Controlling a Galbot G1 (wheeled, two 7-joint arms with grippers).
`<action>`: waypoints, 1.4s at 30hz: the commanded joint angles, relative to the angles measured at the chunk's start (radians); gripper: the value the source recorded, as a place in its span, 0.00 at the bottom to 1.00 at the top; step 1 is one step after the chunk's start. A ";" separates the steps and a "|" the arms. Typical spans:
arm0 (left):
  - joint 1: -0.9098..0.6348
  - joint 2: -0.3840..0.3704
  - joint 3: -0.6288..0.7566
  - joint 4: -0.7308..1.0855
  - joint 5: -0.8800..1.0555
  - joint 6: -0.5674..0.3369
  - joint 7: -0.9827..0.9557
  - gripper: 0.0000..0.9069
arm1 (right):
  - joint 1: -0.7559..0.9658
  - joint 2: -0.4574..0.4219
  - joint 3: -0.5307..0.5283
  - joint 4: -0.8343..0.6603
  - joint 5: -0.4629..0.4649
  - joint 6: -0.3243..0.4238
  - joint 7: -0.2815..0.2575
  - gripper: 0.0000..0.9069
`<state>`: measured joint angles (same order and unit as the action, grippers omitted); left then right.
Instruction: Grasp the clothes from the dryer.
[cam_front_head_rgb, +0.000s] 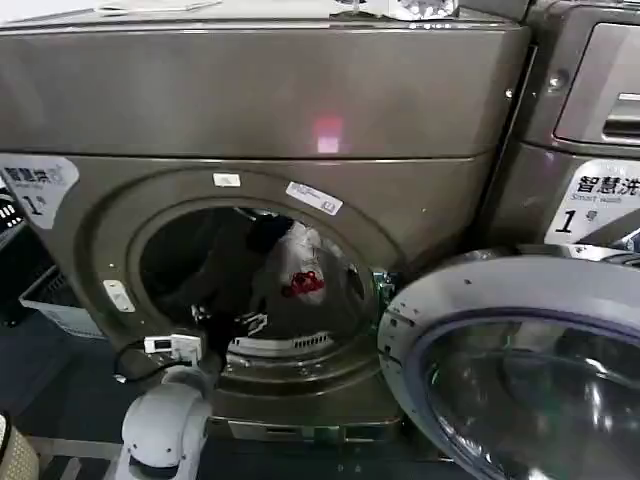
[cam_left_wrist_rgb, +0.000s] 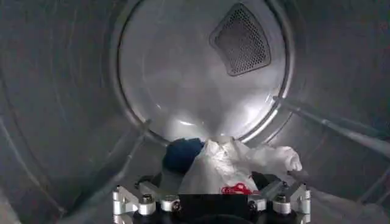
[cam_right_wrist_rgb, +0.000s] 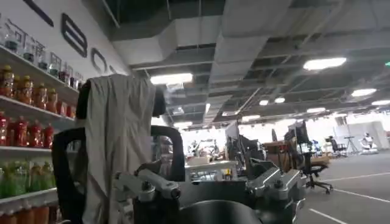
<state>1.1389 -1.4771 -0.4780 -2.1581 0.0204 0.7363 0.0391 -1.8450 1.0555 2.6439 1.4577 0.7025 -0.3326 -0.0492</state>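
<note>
While the left gripper (cam_left_wrist_rgb: 210, 198) sits inside the drum of the large bronze-grey front-loading dryer (cam_front_head_rgb: 300, 110), its fingers (cam_left_wrist_rgb: 131, 199) are spread wide short of the white fabric bundle with a red patch (cam_left_wrist_rgb: 228, 167). A dark blue piece (cam_left_wrist_rgb: 181, 152) lies just beyond. The right gripper (cam_right_wrist_rgb: 210, 192) is parked away from the dryer, fingers apart.

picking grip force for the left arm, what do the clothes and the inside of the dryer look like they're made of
The clothes: soft woven fabric, matte white with a red patch plus a dark blue piece, judging by the crumpled folds. The dryer drum: likely bare metal, smooth and semi-glossy, since it reflects light; its outer shell looks like bronze-grey painted or brushed metal.
</note>
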 joint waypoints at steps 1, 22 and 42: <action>0.001 0.000 0.001 -0.002 0.004 0.049 0.001 1.00 | 0.004 0.001 -0.003 0.002 -0.001 0.000 0.001 1.00; 0.000 0.004 0.000 0.002 0.006 0.049 0.002 1.00 | 0.007 0.004 -0.011 0.000 -0.002 0.021 0.001 1.00; -0.346 -0.057 0.042 0.472 0.087 -0.037 0.008 1.00 | 0.018 0.003 -0.035 0.039 -0.001 0.026 0.001 1.00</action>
<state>1.0007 -1.5113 -0.4421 -1.9687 0.0738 0.7363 0.0459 -1.8275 1.0564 2.6123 1.4838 0.7007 -0.3065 -0.0478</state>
